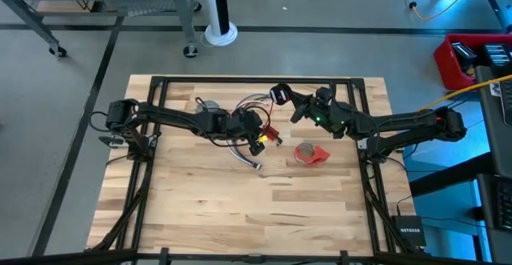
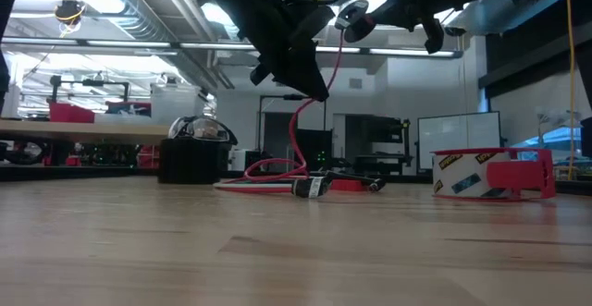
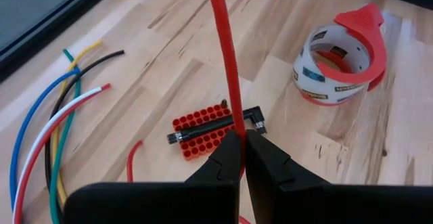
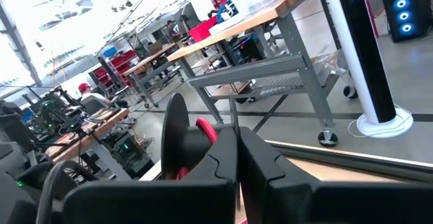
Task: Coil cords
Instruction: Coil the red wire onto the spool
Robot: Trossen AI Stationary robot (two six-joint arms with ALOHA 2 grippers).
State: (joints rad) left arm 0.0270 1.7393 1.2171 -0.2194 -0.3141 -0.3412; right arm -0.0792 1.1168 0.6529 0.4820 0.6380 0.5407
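Observation:
A red cord (image 3: 229, 61) runs through the air between my two grippers. My left gripper (image 3: 240, 143) is shut on it over the table's middle (image 1: 258, 137). Toward the far edge, my right gripper (image 1: 294, 109) is shut at the cord's end, which carries a black disc (image 1: 279, 94). Below the left gripper the cord drops to loops on the table (image 2: 273, 169). A bundle of coloured wires (image 3: 57, 126) lies flat on the wood beside them. A round black thing with a clear domed top rests on the table by the left arm. My left gripper pinches the red cord (image 3: 234, 119) between its two fingertips, partway along it. The fingers slant down from the table's left and lie across the cord. From the grip the cord rises straight, and its other side hangs in a curve (image 2: 296, 130) to the table. My right gripper holds the cord's end beside the black disc (image 4: 177, 139); a red piece (image 4: 206, 130) shows right at the fingers. The fingers themselves hide the exact place of contact. They come level from the table's right, and the disc (image 2: 354, 18) is lifted well clear of the table.
A red block with holes (image 3: 201, 135) and a black bar lie under the left gripper. A tape roll in a red dispenser (image 1: 310, 154) sits to its right. Bare wood (image 1: 240, 209) fills the near half of the table.

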